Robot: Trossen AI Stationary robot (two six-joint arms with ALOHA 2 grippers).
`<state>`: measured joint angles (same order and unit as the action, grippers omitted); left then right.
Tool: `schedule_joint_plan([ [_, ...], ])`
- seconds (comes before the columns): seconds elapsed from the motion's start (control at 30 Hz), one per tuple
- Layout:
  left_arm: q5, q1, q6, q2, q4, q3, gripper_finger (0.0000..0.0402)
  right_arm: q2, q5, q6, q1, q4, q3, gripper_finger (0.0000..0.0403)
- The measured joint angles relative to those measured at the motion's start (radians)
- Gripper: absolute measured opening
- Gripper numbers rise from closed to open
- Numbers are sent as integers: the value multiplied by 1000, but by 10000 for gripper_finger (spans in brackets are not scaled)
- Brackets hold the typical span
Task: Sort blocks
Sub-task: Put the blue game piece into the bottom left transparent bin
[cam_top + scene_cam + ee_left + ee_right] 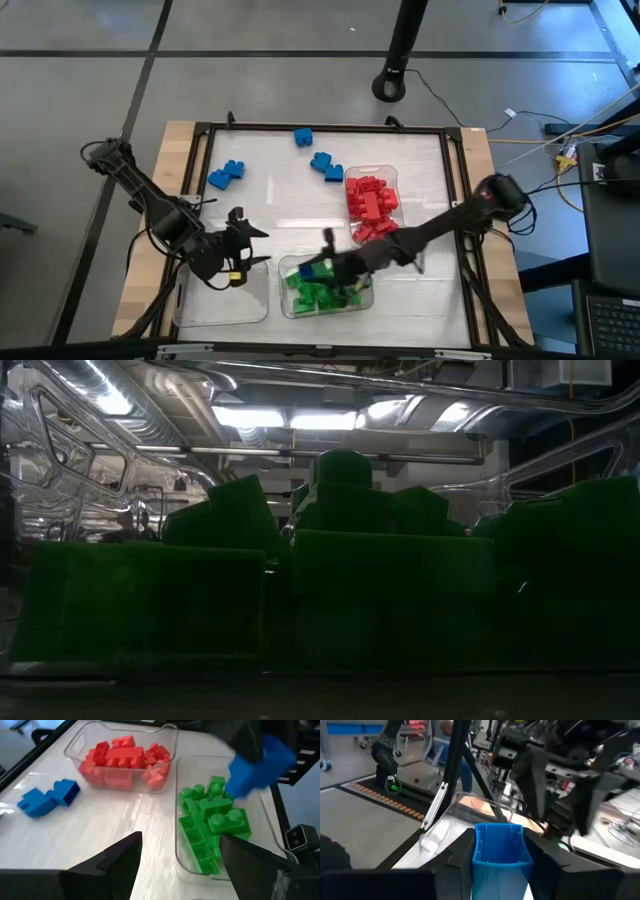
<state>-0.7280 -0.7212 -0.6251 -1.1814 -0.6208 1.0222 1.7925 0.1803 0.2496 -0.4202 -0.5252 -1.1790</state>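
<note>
A blue block (500, 851), a small hollow brick of stiff, glossy plastic, sits pinched between the fingers of the right claw (499, 862), suspended above the tray of green blocks (212, 827) at the near edge of the desk (400, 150). Such a brick is presumably light and rigid, and slick on its moulded faces, so the flat opposing side walls look like the surest place to take hold, clear of the round studs on top. Beside the green tray, a second clear tray holds the red blocks (372, 205), heaped loosely. More blue blocks (226, 175) lie loose on the white desk surface toward its far side, in a few scattered clusters. The trays are thin, transparent, round-cornered plastic. The left claw (243, 243) hovers with fingers spread and nothing between them, over an empty clear tray (190, 310) at the near left corner.
</note>
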Motion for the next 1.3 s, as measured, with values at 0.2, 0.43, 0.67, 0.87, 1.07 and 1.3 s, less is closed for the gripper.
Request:
schedule_joint_plan([
  [0.2,-1,-4,-80,59,-96,0,255,192,-69,33,47,-28,-167,136],
  [0.43,-1,-6,-76,120,-139,0,255,367,-131,103,64,33,-410,136],
  [0.67,-14,-5,-75,134,-165,0,255,457,-84,125,82,44,-532,152],
  [0.87,-25,-5,-75,134,-183,0,255,486,-69,124,81,31,-568,189],
  [1.07,-56,-5,-74,134,-185,0,255,486,-87,123,80,40,-569,249],
  [1.3,-64,-5,-79,134,-183,0,255,424,-139,155,80,280,-568,286],
])
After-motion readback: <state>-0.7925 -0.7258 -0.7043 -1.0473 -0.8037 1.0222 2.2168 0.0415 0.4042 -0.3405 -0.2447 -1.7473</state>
